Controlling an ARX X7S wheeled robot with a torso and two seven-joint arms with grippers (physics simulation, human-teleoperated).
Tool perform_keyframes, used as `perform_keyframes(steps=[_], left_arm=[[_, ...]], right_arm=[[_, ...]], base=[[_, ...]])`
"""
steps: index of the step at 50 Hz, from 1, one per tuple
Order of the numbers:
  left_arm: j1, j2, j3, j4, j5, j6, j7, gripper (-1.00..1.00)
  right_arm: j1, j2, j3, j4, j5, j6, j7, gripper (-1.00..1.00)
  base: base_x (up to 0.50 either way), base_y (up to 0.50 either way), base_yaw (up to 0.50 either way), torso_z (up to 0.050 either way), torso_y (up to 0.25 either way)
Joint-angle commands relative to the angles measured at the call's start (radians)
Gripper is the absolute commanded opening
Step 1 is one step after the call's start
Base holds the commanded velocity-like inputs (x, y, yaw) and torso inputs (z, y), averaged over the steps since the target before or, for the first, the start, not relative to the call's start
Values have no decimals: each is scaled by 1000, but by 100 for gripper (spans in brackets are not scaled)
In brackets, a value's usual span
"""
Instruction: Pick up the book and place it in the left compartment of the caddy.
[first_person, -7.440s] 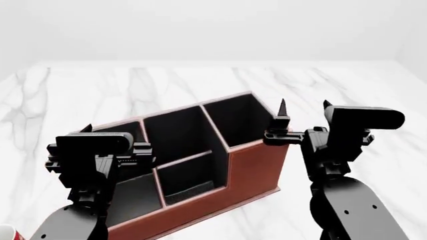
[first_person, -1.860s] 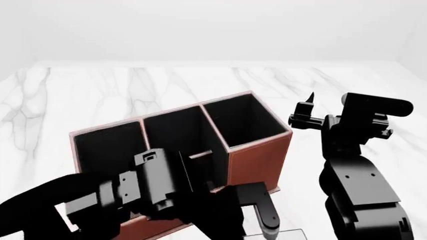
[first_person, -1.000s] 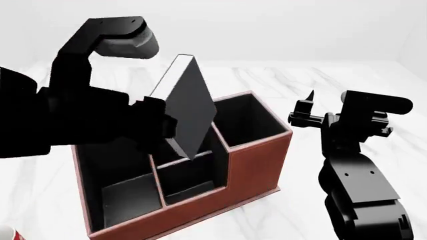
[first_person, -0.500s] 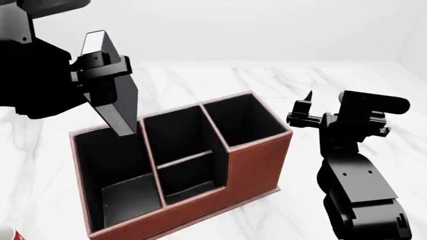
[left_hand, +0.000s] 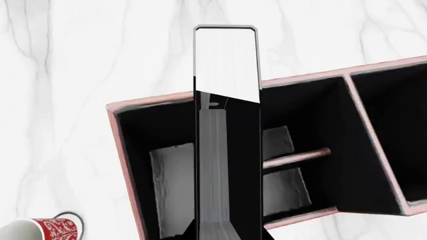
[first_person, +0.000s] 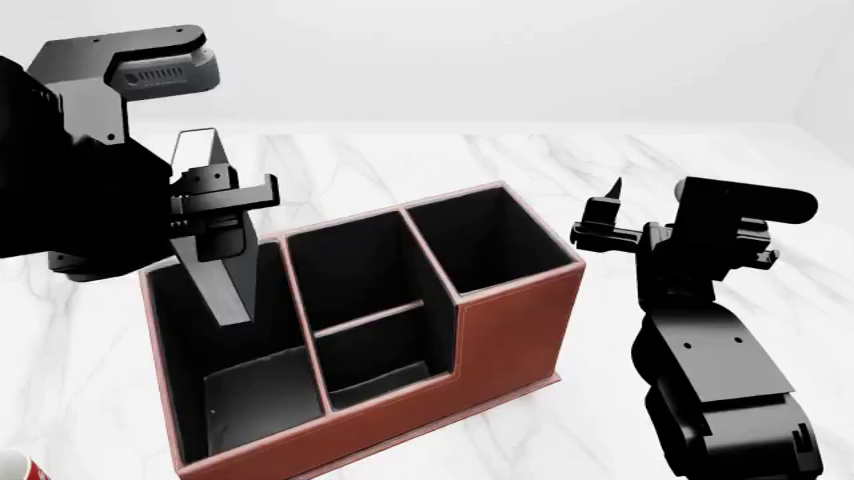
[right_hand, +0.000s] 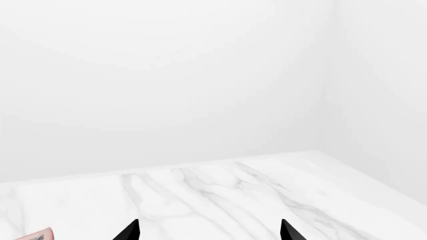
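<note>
My left gripper (first_person: 220, 205) is shut on the black book (first_person: 220, 255). It holds the book nearly upright, slightly tilted, with the lower end over the opening of the left compartment (first_person: 227, 350) of the reddish-brown caddy (first_person: 514, 330). In the left wrist view the book (left_hand: 227, 125) shows its white page edges, and the left gripper (left_hand: 227, 235) clamps it over the left compartment (left_hand: 167, 175) of the caddy (left_hand: 150, 100). My right gripper (first_person: 638, 215) is open and empty, held in the air to the right of the caddy. It also shows in the right wrist view (right_hand: 209, 231).
A red patterned mug (left_hand: 47, 232) stands on the white marble table (first_person: 400, 165) near the caddy's left front corner, and its rim shows at the head view's bottom left (first_person: 11, 465). The caddy's two middle sections (first_person: 367, 300) and tall end section (first_person: 487, 240) hold nothing.
My left gripper has carried the book left from above the middle sections to above the left compartment. It has lowered the book and turned it more upright. The right arm has not moved.
</note>
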Motion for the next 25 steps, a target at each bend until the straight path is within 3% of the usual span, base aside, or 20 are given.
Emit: perform_keyframes(steps=[1, 25], left_arm=[[-5, 8, 66, 2, 9, 16, 8, -100], [57, 4, 120, 33, 127, 56, 98, -100]], right_arm=[[0, 1, -4, -4, 4, 3, 3, 100], [-8, 6, -3, -18, 19, 5, 9, 100]], base=[[0, 0, 0, 0, 0], [0, 0, 0, 1, 1]])
